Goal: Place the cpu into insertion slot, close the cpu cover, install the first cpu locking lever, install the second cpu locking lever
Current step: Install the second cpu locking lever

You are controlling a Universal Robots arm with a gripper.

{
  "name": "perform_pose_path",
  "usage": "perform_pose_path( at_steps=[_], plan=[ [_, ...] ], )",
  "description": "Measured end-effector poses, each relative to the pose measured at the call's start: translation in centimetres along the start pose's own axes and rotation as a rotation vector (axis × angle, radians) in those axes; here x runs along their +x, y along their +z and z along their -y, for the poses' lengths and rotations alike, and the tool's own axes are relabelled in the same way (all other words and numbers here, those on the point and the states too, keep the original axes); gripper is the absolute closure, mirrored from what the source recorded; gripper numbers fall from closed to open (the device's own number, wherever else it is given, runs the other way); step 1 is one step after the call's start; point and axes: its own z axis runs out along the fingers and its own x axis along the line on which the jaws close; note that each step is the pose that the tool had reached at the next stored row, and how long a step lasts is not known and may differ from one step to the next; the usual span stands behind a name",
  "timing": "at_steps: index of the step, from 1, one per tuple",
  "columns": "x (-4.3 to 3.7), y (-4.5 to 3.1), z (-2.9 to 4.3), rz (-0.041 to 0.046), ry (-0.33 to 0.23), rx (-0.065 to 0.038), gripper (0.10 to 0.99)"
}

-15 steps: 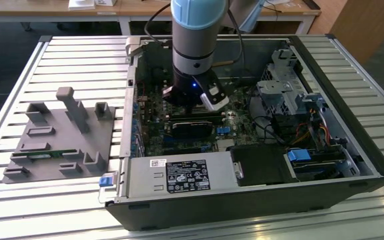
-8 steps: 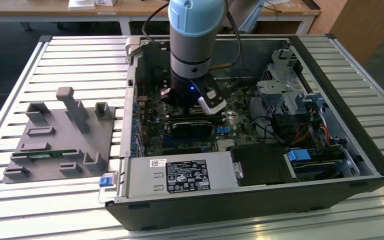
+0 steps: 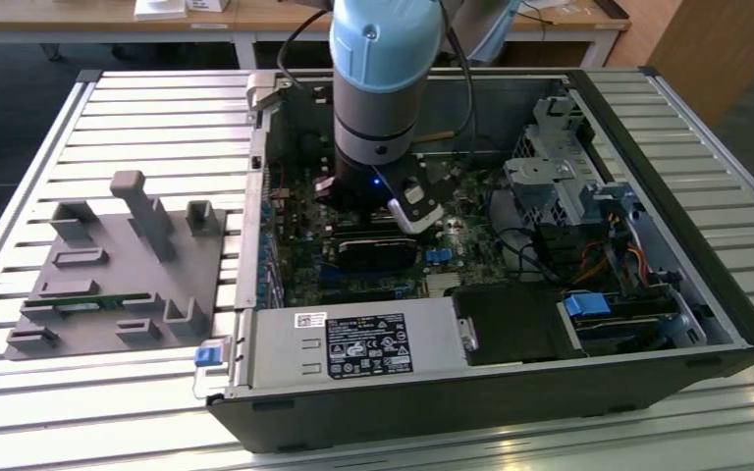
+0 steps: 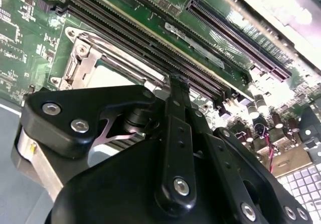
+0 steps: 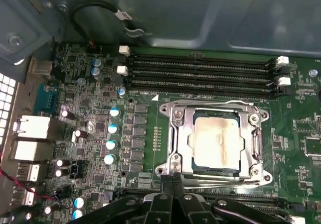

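Just beside the cpu cover edge, pinched-together gripper.

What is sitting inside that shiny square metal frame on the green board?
A dull silver chip, the cpu, shows through the cpu cover. The insertion slot beneath is covered.

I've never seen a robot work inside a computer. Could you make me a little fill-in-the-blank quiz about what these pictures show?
1. The small silver-grey square cpu lies in the socket, framed by the silver metal cpu ____.
2. In the first wrist view, the black tool has its fingertips pressed ____.
3. The four long black memory slots next to the socket hold ____ modules.
4. The grey parts tray sits on the ____ table outside the case.

Answers: cover; together; no; slatted
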Motion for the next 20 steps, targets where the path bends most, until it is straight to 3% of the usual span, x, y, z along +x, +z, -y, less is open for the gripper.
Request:
perform_pose_path(
  at_steps=[4,6,20],
  plan=[
    [0.08,0.14,0.27,0.0011,0.0,-0.027,0.98],
    [0.13,0.3,0.33,0.0016,0.0,-0.035,0.98],
    [0.74,1.04,0.47,0.0023,-0.002,-0.061,0.98]
  ],
)
